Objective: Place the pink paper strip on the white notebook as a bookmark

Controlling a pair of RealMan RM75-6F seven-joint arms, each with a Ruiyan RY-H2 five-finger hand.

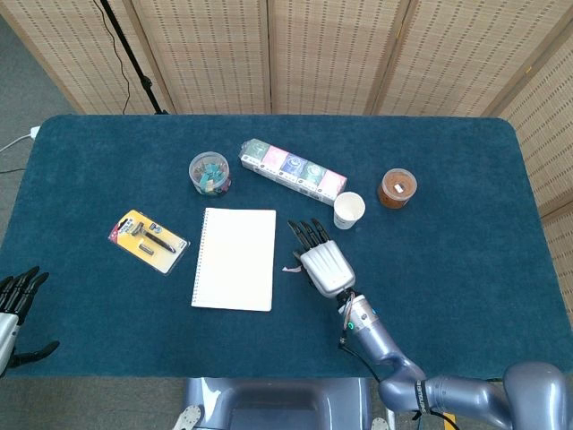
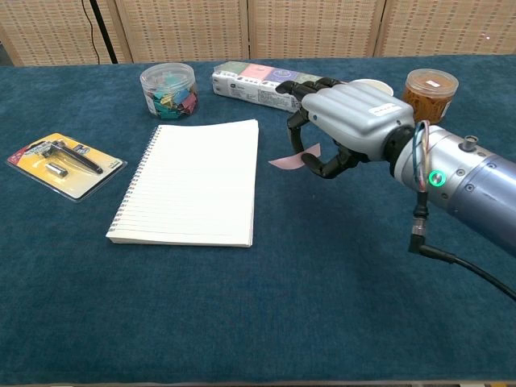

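Pink paper strip (image 2: 289, 159) pinched by right hand (image 2: 347, 121) fingers | left hand (image 1: 13, 309) fingers spread, empty

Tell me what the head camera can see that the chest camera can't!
Only the head view shows the left hand at the table's near left corner, holding nothing, and the whole table edge. Only the chest view shows the right hand pinching the pink paper strip clearly, lifted off the cloth. Both show the white notebook, the cup, the clip jar and the yellow package.
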